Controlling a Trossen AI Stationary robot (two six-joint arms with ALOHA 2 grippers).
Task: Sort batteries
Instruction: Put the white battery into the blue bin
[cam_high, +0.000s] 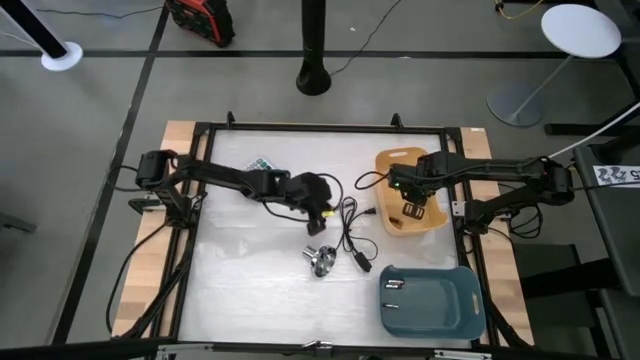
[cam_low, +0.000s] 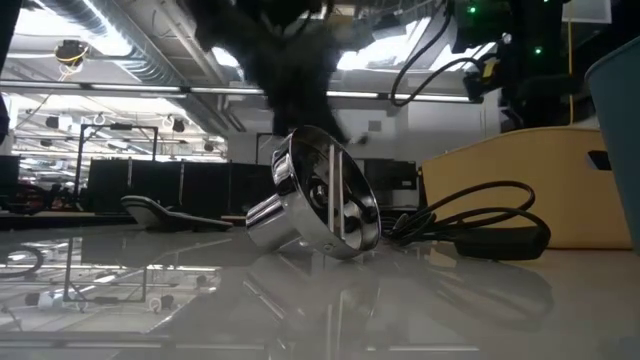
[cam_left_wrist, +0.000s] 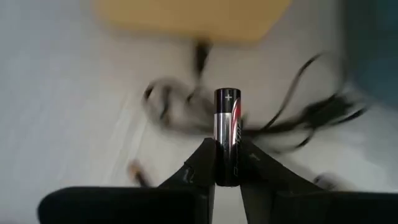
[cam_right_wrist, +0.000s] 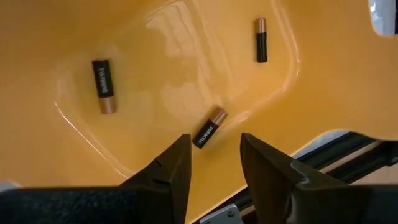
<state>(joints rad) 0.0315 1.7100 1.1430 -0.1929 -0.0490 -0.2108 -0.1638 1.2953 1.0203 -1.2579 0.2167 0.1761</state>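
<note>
My left gripper (cam_high: 322, 203) is near the table's middle, shut on a black and silver battery (cam_left_wrist: 227, 127), above the black cable (cam_high: 350, 225). My right gripper (cam_right_wrist: 214, 140) is open over the yellow tray (cam_high: 432, 222), touching nothing. Three black and copper batteries lie flat on the tray's floor: one (cam_right_wrist: 209, 128) just ahead of the fingertips, one (cam_right_wrist: 103, 86) to one side and one (cam_right_wrist: 260, 40) farther off. The blue tray (cam_high: 462, 312) at the near right holds two small batteries (cam_high: 392, 287). My left gripper pinches the battery's lower half (cam_left_wrist: 226, 168) between its two fingertips. The battery lies along the fingers and sticks out past their ends, its plus end (cam_left_wrist: 227, 95) pointing away from the gripper. It is lifted clear of the table.
A shiny round metal knob piece (cam_high: 321, 260) lies tilted on the table in front of the left gripper; it fills the low view's middle (cam_low: 312, 200). The cable coils between it and the yellow tray. A calculator (cam_high: 262, 162) lies at the far left of the mat.
</note>
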